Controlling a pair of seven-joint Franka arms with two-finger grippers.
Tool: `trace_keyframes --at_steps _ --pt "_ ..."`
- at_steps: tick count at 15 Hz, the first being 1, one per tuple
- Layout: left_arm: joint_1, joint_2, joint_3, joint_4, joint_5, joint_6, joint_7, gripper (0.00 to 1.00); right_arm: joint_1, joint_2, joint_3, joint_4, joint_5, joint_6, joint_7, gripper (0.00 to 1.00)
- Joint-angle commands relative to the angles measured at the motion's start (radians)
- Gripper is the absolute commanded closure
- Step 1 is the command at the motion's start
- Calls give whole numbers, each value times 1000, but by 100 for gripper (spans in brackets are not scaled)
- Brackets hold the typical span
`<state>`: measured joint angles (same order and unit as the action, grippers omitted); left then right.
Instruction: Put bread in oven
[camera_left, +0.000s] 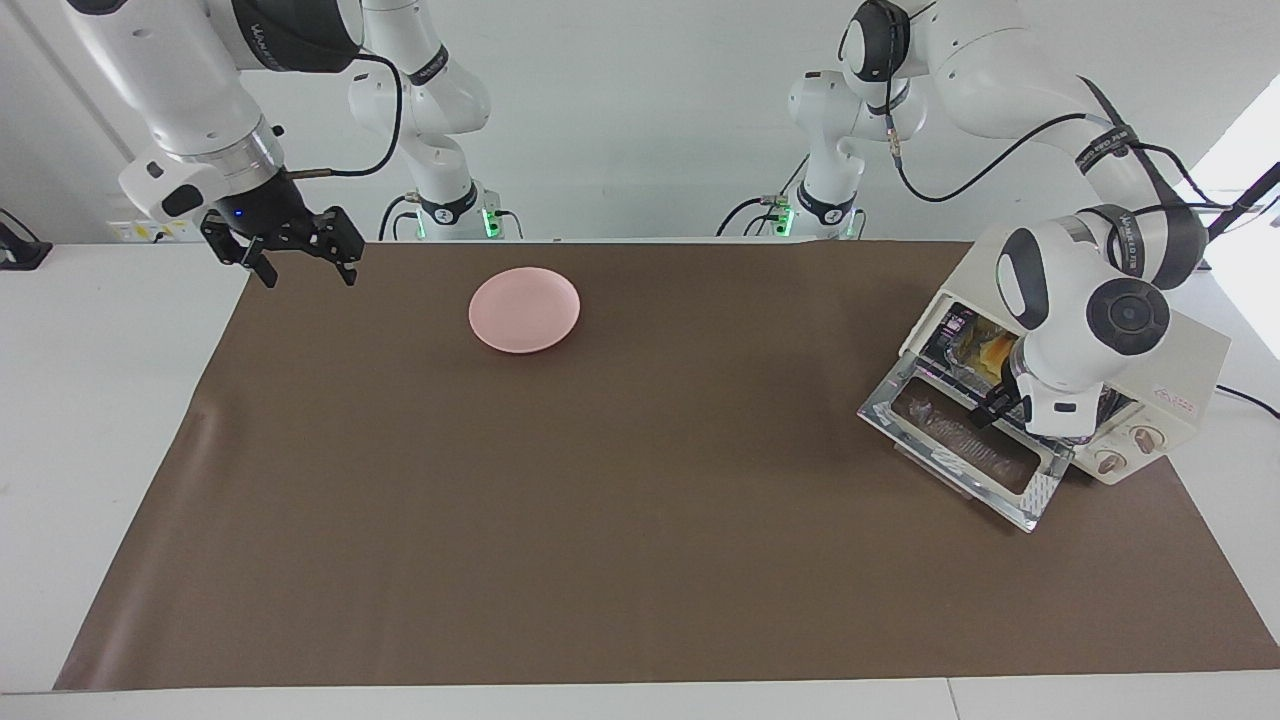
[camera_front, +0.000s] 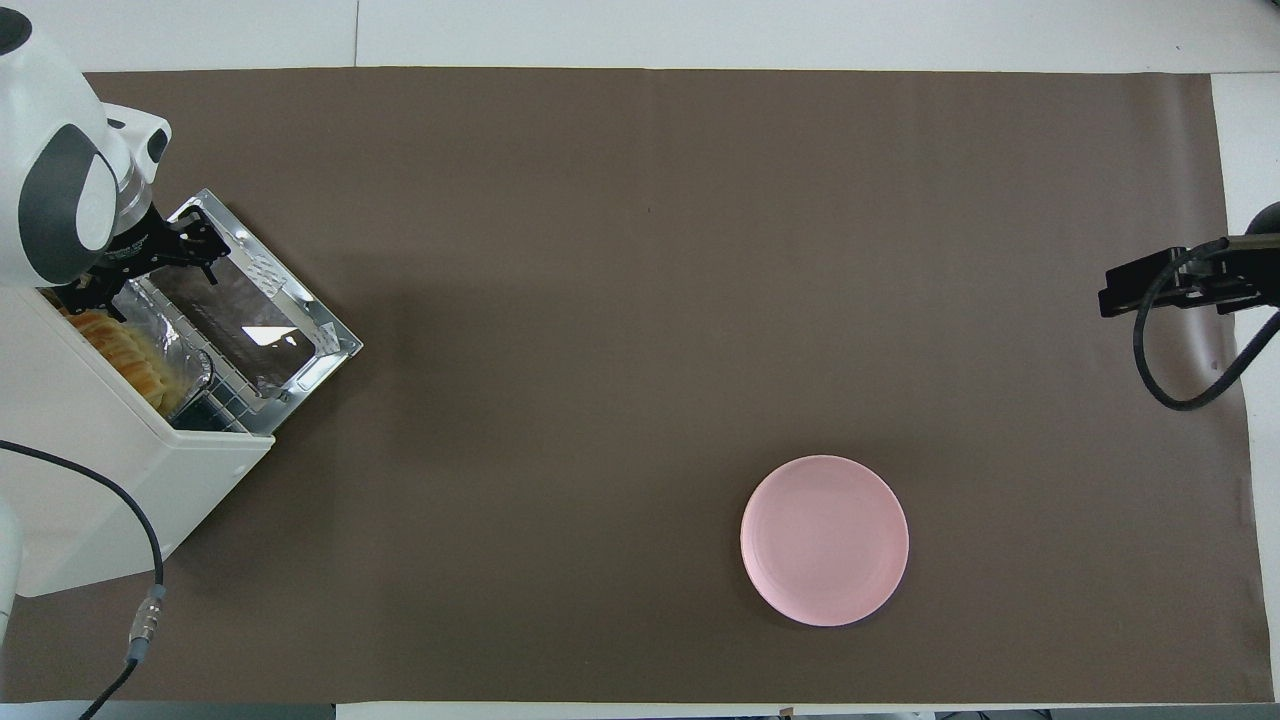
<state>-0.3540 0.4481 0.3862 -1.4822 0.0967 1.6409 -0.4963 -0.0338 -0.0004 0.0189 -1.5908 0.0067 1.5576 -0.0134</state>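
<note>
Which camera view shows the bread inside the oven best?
The overhead view: the bread lies unhidden along the oven mouth, ridges visible. In the facing view the left arm covers most of it; only a yellow patch shows.

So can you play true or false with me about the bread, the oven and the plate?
1. The bread is inside the oven. True.
2. The oven door is shut. False: it hangs open.
3. The pink plate has bread on it. False: nothing lies on it.
4. The left gripper is over the open door with its fingers open. True.
5. The right gripper holds the plate. False: it waits in the air at the right arm's end of the table.
</note>
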Motion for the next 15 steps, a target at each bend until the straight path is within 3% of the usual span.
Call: trace_keyframes --at_steps 1,3,7,9,12,15 --pt "-16 -26 3 -1 14 31 58 0 -8 -7 4 -3 3 -14 7 0" --pt "-14 -29 5 64 14 7 82 0 -8 -7 4 -3 3 -14 7 0" --pt "24 -138 17 121 -103 -64 183 0 -8 -7 4 -3 3 -14 9 0" --pt "30 -184 14 120 -103 -96 240 0 -8 -7 4 -3 3 -14 9 0" --pt "30 -229 16 111 -104 -289 422 0 -8 -7 4 -3 3 -14 9 0" --pt "30 -275 13 111 -101 -389 545 0 -8 -7 4 -3 3 -16 9 0"
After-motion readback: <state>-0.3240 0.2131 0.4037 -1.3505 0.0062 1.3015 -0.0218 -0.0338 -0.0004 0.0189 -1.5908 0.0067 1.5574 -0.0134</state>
